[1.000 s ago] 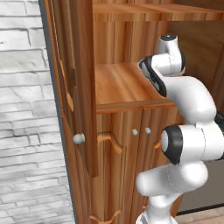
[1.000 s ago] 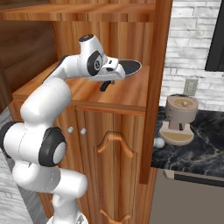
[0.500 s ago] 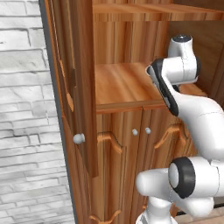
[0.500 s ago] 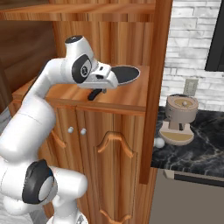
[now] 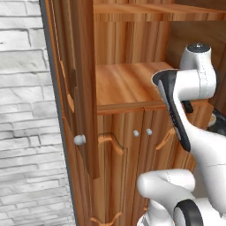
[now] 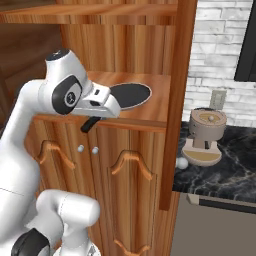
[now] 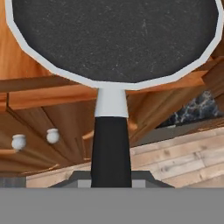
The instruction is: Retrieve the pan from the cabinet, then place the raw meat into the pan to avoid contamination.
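Note:
The pan [image 6: 129,95], black inside with a thin light rim, hangs level just over the front part of the middle shelf of the open cabinet [image 6: 150,112]. My gripper [image 6: 92,121] is shut on its handle from above, at the shelf's front edge. In the hand view the pan [image 7: 114,39] spreads across the top, and its grey-white then black handle [image 7: 111,144] runs down into my gripper [image 7: 111,177]. In the left base view the end of the pan's handle shows dark below the hand, in front of the cabinet [image 5: 128,88] shelf. The raw meat is out of view.
An open cabinet door [image 5: 84,88] with a round knob juts out on the left. Closed lower doors [image 6: 125,180] with small knobs sit under the shelf. To the right, a coffee machine [image 6: 205,135] stands on a black marble counter [image 6: 235,165]. A brick wall [image 5: 26,110] lies left.
The arm has drawn back and swung, bringing the pan out from deeper on the shelf toward its front edge. The grip on the handle has held.

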{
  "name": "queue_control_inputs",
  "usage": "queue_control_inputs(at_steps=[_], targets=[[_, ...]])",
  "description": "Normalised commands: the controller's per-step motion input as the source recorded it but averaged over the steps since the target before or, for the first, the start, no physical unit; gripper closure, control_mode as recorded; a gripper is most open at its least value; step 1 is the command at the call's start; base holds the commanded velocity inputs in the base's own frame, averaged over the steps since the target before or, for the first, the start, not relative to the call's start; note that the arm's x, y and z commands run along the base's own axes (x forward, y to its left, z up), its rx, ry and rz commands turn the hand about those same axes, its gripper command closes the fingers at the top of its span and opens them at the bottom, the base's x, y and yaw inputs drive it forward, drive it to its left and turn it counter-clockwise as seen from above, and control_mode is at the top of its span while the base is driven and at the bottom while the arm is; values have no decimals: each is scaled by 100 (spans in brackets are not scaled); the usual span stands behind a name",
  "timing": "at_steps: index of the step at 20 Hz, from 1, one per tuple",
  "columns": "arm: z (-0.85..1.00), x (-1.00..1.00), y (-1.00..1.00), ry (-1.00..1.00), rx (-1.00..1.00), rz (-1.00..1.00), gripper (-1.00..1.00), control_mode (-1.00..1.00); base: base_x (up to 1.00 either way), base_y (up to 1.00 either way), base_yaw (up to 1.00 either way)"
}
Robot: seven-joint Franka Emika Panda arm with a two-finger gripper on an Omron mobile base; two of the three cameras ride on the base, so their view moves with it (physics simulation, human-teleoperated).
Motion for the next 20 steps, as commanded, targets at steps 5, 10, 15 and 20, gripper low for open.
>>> queue_control_inputs(at_steps=[5,10,15,20], targets=[[6,-97,5,0,0,0,100,-100,0,0,0],[21,-92,0,0,2,3,100,-100,0,0,0],[7,-98,6,0,2,33,100,-100,0,0,0],[2,-78,1,1,0,48,100,-100,0,0,0]])
